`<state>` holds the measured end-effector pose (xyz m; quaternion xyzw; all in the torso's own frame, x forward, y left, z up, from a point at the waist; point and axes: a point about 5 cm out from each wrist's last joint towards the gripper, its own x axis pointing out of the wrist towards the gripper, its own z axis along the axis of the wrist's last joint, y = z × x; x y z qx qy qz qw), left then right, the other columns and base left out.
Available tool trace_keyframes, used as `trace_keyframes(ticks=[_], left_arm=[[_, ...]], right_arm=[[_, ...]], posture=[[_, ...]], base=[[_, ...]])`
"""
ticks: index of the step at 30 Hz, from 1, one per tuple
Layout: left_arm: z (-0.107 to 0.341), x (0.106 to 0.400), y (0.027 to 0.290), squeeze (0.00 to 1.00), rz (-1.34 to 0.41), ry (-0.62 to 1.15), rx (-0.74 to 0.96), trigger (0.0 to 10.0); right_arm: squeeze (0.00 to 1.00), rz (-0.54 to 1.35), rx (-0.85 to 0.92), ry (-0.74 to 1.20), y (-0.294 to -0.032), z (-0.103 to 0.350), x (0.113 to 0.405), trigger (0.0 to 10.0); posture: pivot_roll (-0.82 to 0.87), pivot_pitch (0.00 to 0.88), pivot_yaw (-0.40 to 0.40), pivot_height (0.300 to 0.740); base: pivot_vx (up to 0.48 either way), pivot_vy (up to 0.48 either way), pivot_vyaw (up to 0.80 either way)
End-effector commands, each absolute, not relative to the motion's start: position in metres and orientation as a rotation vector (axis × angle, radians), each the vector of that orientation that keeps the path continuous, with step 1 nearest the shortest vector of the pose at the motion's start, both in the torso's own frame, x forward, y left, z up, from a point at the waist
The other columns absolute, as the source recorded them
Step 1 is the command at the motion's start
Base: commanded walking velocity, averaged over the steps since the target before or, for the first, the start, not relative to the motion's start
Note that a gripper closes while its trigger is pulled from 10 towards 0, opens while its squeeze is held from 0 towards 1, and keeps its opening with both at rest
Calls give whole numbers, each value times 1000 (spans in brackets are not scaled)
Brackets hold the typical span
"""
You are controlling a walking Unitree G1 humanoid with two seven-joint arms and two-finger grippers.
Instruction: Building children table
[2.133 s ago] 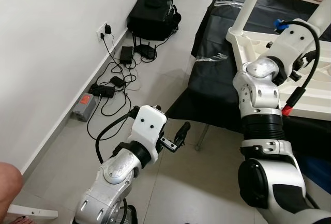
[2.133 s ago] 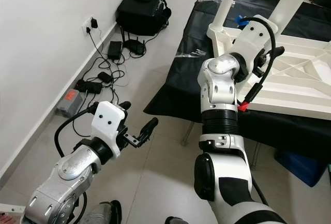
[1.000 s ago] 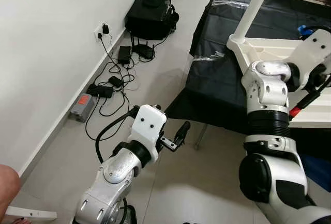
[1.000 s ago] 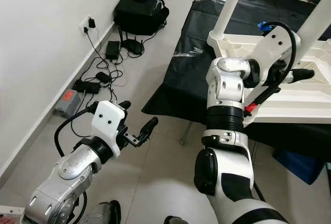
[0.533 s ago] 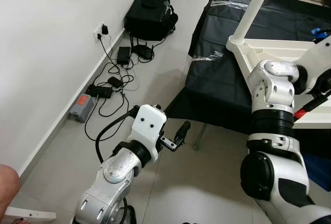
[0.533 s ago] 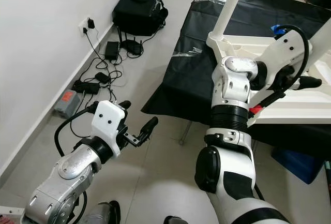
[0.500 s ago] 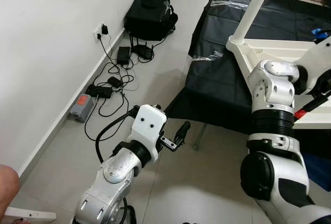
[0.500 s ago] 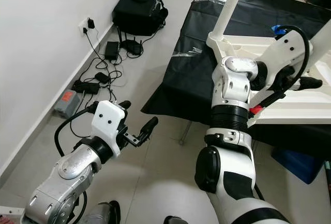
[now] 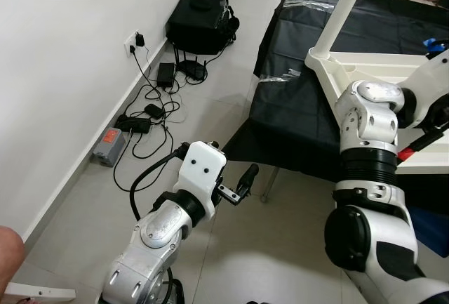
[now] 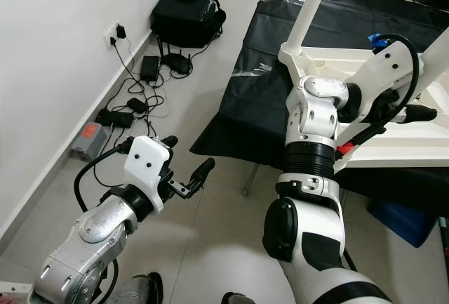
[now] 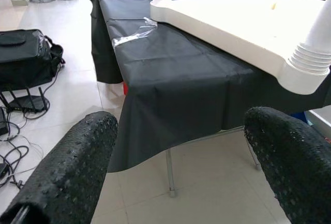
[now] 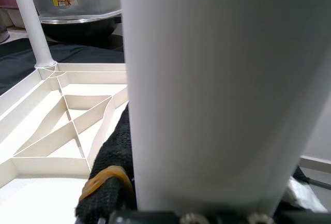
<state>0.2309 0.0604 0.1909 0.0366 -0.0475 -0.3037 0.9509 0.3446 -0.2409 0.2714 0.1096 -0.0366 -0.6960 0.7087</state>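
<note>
Children's table, white plastic: lies upside down on the black-draped work surface, ribbed underside up, presumably so its legs can be fitted from above. Right gripper: reaches over that underside, its fingers on either side of a white table leg and apparently clamped on it. Left gripper: idle above the floor, fingers spread wide, holding nothing.
</note>
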Motion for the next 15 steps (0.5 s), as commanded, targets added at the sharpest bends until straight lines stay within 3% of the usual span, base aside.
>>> trace_keyframes(ticks=[1, 15], left_arm=[[187, 231, 58, 0, -620, -82, 65, 10000], [187, 230, 57, 0, -622, -89, 62, 10000]], right_arm=[[0, -1536, 224, 128, -241, 231, 347, 10000], [0, -1467, 205, 109, -231, 233, 351, 10000]], posture=[[132, 199, -78, 740], [129, 187, -81, 740]], base=[[0, 0, 0], [0, 0, 0]])
